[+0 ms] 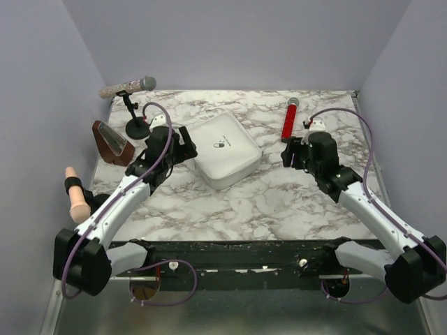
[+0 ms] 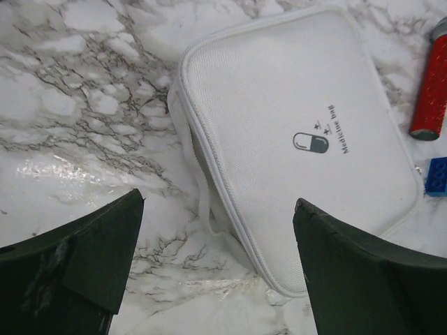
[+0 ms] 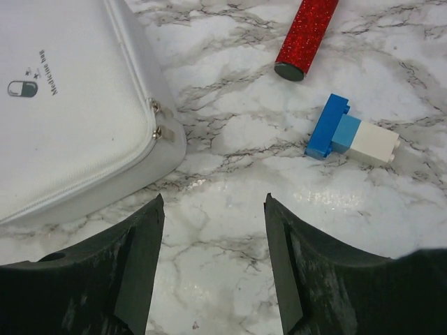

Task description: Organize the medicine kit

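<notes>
**Top external view.**
- Your medicine kit point(image 1: 225, 150) is a white zipped pouch with rounded corners. It lies flat and closed on the marble table point(image 1: 279, 202), near the middle and turned at an angle.
- Left gripper point(image 1: 188, 143): just beside the kit's left edge.
- Right gripper point(image 1: 287, 153): well to the right of the kit, apart from it.
- Red glitter cylinder point(image 1: 288, 120): lying behind the right gripper.
- Microphone point(image 1: 127, 87) on a stand and a brown wedge point(image 1: 112, 142): at the back left corner.

**Left wrist view.**
- You see the left gripper point(image 2: 218, 202) with its jaws spread wide and nothing between them.
- The kit point(image 2: 293, 91) lies ahead and below, with its capsule mark point(image 2: 311, 142) facing up.
- The cylinder's end is at the right edge of the view.

**Right wrist view.**
- You see the right gripper point(image 3: 213, 202) with its jaws parted over bare marble, gripping nothing.
- The kit's corner, with its zip pulls point(image 3: 159, 120), lies to the left.
- A blue and white brick piece point(image 3: 353, 132) lies to the right, below the cylinder's end.
</notes>
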